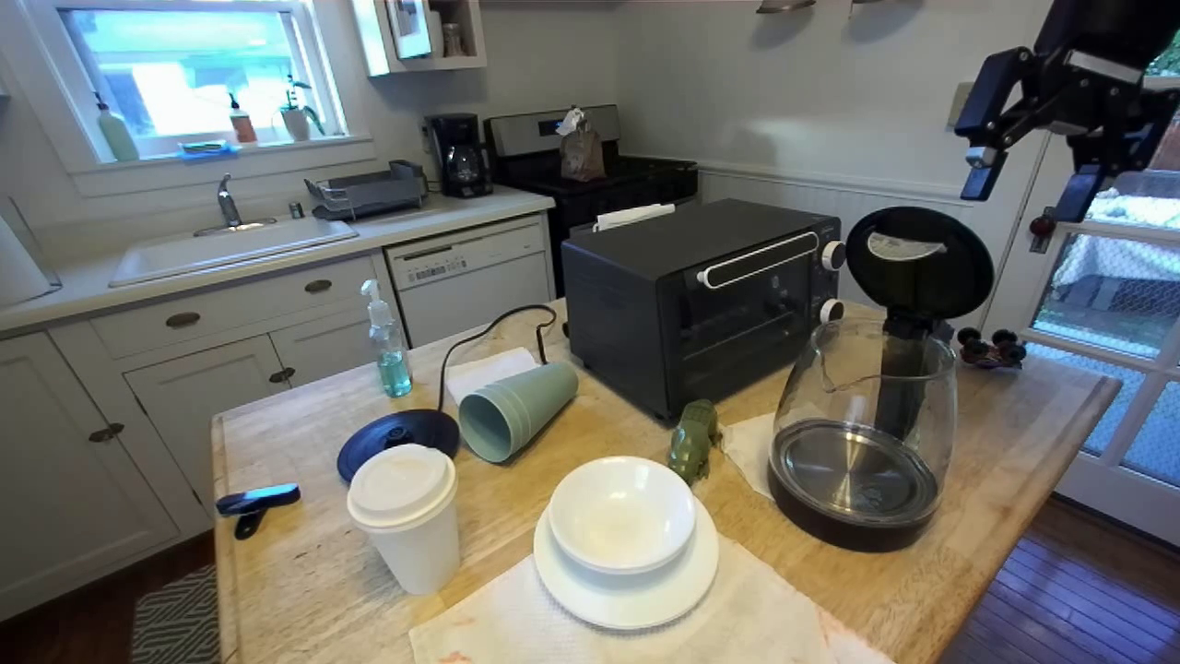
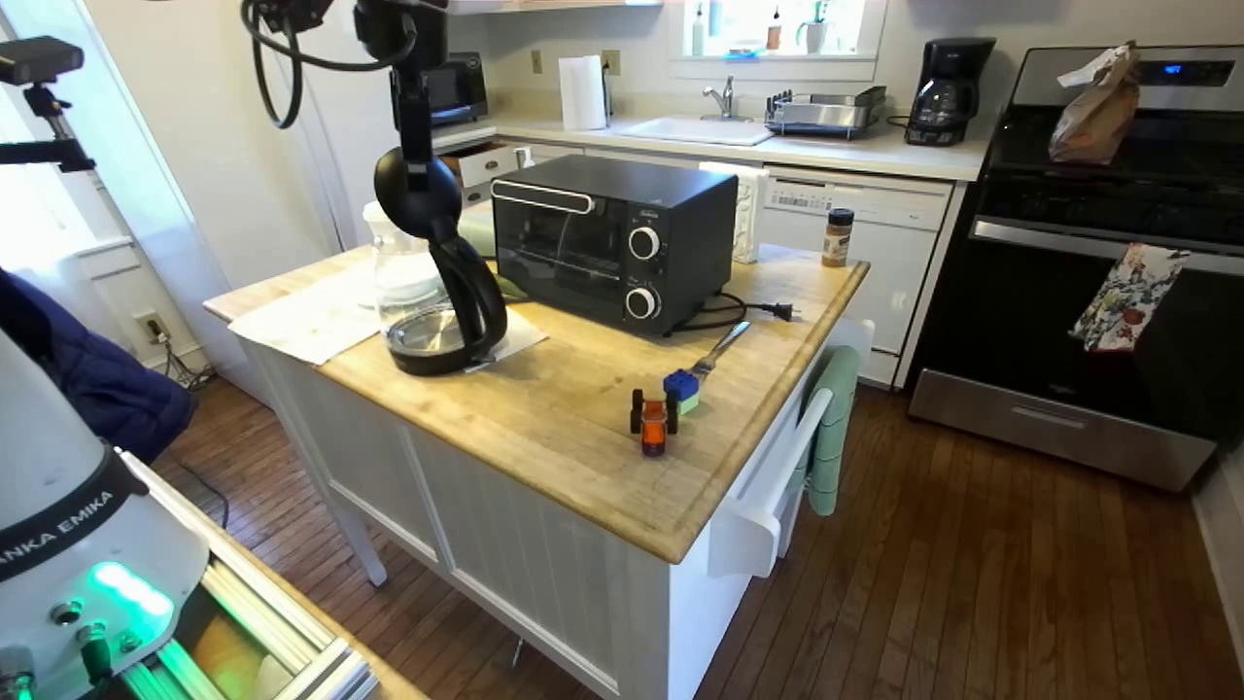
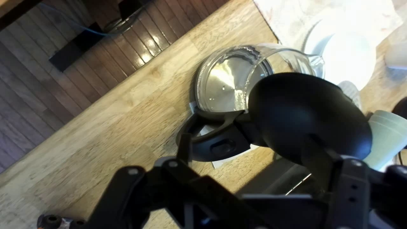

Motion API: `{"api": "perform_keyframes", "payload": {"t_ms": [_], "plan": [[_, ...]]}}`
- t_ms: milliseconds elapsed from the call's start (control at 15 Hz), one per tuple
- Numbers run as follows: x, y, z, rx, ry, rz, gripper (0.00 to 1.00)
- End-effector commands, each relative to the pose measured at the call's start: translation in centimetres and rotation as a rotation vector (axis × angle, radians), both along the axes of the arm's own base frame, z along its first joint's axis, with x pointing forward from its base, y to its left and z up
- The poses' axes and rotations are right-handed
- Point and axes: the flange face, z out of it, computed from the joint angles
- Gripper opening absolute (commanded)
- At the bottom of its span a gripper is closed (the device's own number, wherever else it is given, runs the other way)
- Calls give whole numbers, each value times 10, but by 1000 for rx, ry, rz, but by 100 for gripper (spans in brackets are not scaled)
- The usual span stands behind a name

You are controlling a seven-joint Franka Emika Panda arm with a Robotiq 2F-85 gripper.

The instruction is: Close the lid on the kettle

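The clear glass kettle (image 1: 862, 480) stands upright on the table, with its black base and handle. It shows in an exterior view (image 2: 428, 335) and in the wrist view (image 3: 222, 82). Its round black lid (image 1: 922, 263) is open and tilted up from the rim; its outside faces the wrist view (image 3: 305, 108). My gripper (image 1: 1031, 184) is open and empty, above the lid. In an exterior view the gripper (image 2: 418, 175) overlaps the lid (image 2: 394, 194). In the wrist view the jaws (image 3: 249, 143) are wide apart, one overlapping the lid; contact cannot be told.
A black toaster oven (image 1: 710, 286) stands beside the kettle. A white bowl (image 1: 622, 516) on a plate, a white cup (image 1: 406, 526), a green cup (image 1: 516, 415) and a green toy (image 1: 693, 443) share the table. A small toy car (image 2: 653, 423) lies near the table's edge.
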Motion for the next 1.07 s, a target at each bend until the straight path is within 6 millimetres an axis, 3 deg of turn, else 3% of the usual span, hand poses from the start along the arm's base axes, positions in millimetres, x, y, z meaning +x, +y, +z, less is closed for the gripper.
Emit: {"api": "perform_keyframes", "payload": {"t_ms": [0,533,1000], "plan": [[24,-3,-8,123,-18,-94,59],[45,4,-10,281,-75,-159,2],[50,10,-18,302,-52,-153,0]]}}
